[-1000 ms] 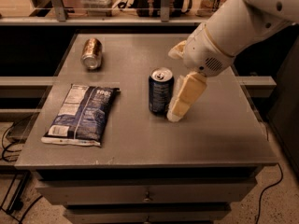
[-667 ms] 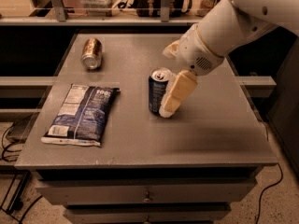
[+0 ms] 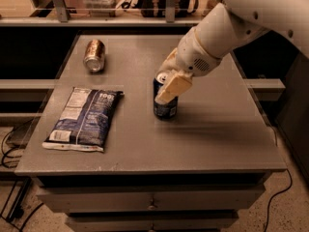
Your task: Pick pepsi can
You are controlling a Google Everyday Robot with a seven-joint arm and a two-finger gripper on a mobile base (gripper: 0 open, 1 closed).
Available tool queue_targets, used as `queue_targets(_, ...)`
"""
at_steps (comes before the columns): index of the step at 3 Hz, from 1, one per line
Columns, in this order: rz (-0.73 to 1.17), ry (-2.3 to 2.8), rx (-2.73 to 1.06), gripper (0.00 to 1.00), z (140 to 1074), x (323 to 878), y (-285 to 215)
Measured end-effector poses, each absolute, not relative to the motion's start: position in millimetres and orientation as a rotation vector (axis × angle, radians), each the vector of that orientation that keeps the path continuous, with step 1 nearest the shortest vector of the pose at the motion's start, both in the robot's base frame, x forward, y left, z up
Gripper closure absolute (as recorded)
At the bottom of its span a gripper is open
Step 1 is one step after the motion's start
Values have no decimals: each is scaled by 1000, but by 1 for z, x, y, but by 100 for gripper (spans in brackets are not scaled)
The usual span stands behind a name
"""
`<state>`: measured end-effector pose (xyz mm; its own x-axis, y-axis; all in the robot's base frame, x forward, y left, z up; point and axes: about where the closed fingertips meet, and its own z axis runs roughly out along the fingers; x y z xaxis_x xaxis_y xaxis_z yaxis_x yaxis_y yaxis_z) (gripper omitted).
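pepsi can (image 3: 166, 110) upright on table (image 3: 217, 129), tool (image 3: 162, 86) at its top

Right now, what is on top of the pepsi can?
The gripper is at the top of the can and covers most of it. Only a bit of the silver rim shows at the left. The tab is hidden.

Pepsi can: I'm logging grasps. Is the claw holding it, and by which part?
Cannot be told. The claw is at the upper part of the pepsi can, which stands upright on the table.
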<state>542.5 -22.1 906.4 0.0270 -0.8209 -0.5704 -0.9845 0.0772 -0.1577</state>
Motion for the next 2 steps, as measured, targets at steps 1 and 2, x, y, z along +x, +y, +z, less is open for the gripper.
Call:
queue_targets(1,389,1852,-1788,64,903,547,-27)
queue_targets(2,339,1861,-1806,88,919,549,-29)
